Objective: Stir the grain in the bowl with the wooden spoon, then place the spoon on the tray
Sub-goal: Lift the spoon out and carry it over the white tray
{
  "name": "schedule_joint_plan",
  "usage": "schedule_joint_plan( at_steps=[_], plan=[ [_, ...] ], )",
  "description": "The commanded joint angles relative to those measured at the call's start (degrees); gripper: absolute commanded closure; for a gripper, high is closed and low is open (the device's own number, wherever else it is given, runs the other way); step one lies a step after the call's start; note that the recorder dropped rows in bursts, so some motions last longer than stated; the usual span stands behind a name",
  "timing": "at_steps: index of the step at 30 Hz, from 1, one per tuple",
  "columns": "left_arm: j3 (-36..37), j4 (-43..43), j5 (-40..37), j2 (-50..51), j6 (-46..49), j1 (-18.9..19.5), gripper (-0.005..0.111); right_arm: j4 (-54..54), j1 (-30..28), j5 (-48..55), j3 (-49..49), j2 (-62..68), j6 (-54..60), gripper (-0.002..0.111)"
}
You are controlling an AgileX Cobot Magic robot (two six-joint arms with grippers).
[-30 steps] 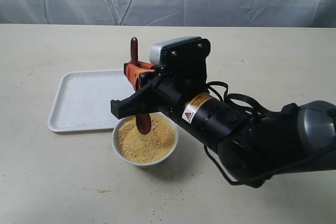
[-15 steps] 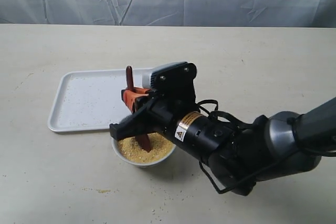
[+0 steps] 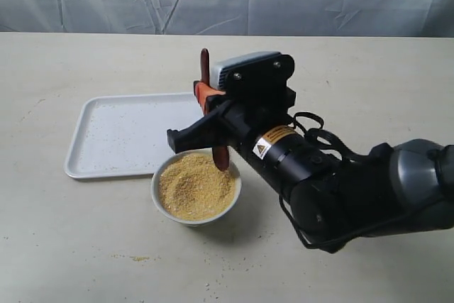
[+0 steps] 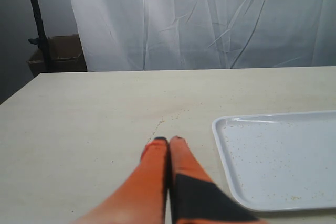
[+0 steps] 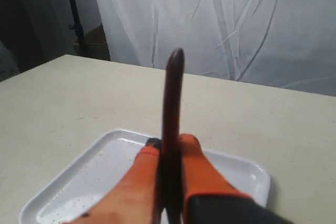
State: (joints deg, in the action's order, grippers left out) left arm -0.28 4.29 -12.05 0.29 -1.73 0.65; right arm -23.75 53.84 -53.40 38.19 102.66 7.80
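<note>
The white bowl (image 3: pixel 164 204) stands on the table just in front of the white tray (image 3: pixel 113 133), holding a mound of yellow grain (image 3: pixel 193 187). My right gripper (image 3: pixel 206 96) hangs above the bowl's far rim, shut on the dark wooden spoon (image 3: pixel 221 157). The spoon stands almost upright, its head clear of the grain by the rim. In the right wrist view the spoon's handle (image 5: pixel 173 87) rises between the orange fingers (image 5: pixel 191 153) of that gripper (image 5: pixel 171 142), with the tray (image 5: pixel 89 179) behind. My left gripper (image 4: pixel 168 140) is shut and empty, beside the tray (image 4: pixel 273 161).
A few spilled grains (image 3: pixel 138 257) lie on the table in front of the bowl. The right arm's bulky black body (image 3: pixel 333 189) fills the space right of the bowl. A white curtain hangs behind the table. A cardboard box (image 4: pixel 58 56) and a black pole (image 4: pixel 38 24) stand beyond the table's edge.
The spoon's head was down in the grain half a second ago. My right gripper has since lifted it up and to the right, out of the grain.
</note>
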Motion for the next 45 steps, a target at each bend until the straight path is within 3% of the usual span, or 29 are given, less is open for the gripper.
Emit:
schedule_joint_plan(
  at_steps=[1, 8, 10, 13, 17, 19, 20, 22, 26, 30, 34, 39, 45],
  plan=[
    [0.3, -0.2, 0.2, -0.3, -0.2, 0.4, 0.106, 0.6, -0.2, 0.1, 0.0, 3.2, 0.7, 0.109],
    [0.3, -0.2, 0.2, -0.3, -0.2, 0.4, 0.106, 14.8, -0.1, -2.9, 0.0, 5.4, -12.6, 0.109],
    [0.3, -0.2, 0.2, -0.3, -0.2, 0.4, 0.106, 14.3, -0.1, -3.1, 0.0, 4.2, -12.1, 0.109],
    [0.3, -0.2, 0.2, -0.3, -0.2, 0.4, 0.106, 14.2, -0.1, -2.9, 0.0, 2.0, -0.3, 0.109],
    [0.3, -0.2, 0.2, -0.3, -0.2, 0.4, 0.106, 9.9, -0.2, -1.4, 0.5, -3.1, 1.9, 0.109],
    [0.3, -0.2, 0.2, -0.3, -0.2, 0.4, 0.106, 8.0, -1.6, 13.6, 6.5, -5.9, 10.4, 0.109],
    [0.3, -0.2, 0.2, -0.3, -0.2, 0.4, 0.106, 8.1, -3.2, 32.3, 13.6, -6.2, 15.1, 0.109],
    [0.3, -0.2, 0.2, -0.3, -0.2, 0.4, 0.106, 8.2, -6.1, 56.9, 27.1, -3.6, 18.7, 0.109],
    [0.3, -0.2, 0.3, -0.3, -0.2, 0.4, 0.106, 14.8, -9.2, 87.1, 55.8, 9.2, 18.5, 0.109],
    [0.3, -0.2, 0.3, -0.3, -0.2, 0.4, 0.106, 20.9, -8.4, 99.6, 71.2, 20.1, 19.1, 0.109],
    [0.3, -0.2, 0.3, -0.3, -0.2, 0.4, 0.106, 25.0, -5.7, 102.4, 81.3, 29.8, 23.2, 0.109],
    [0.3, -0.2, 0.4, -0.3, -0.2, 0.4, 0.106, 28.9, -1.9, 102.5, 83.9, 36.3, 31.8, 0.109],
    [0.3, -0.2, 0.5, -0.3, -0.2, 0.4, 0.106, 40.2, 0.3, 100.9, 84.0, 39.7, 27.0, 0.105]
  ],
)
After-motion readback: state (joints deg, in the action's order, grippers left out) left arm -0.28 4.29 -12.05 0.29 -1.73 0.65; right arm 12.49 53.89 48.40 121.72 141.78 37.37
